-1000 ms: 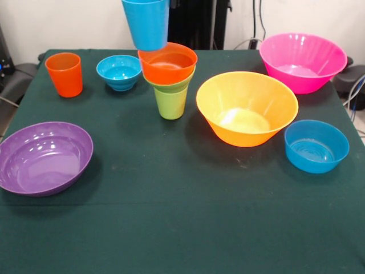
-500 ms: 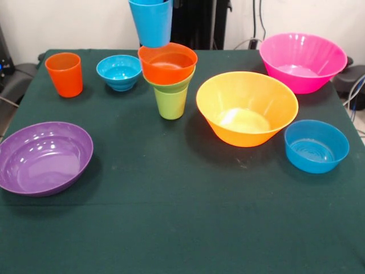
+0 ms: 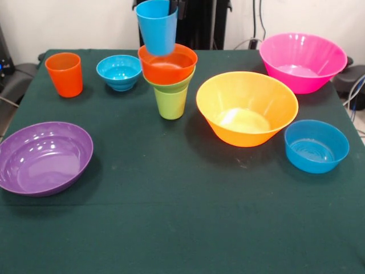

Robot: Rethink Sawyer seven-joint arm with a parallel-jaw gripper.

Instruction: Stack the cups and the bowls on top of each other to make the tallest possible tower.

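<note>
The light blue cup (image 3: 157, 25) hangs over the tower's (image 3: 169, 80) orange bowl (image 3: 167, 64), slightly off-centre, the lime green cup (image 3: 170, 101) underneath. The pincer is closed on the light blue cup. Next: centre and lower it into the bowl.

You have open green cloth across the whole near half of the table (image 3: 188, 228), broken only by the purple bowl (image 3: 44, 157) at its left edge and a blue bowl at its right. Beside the tower (image 3: 169, 80), the yellow-orange bowl (image 3: 246, 107) crowds one flank; the small blue bowl (image 3: 118, 72) and orange cup (image 3: 64, 74) stand off the other. Above it the light blue cup (image 3: 156, 26) hangs from the pincer.
</note>
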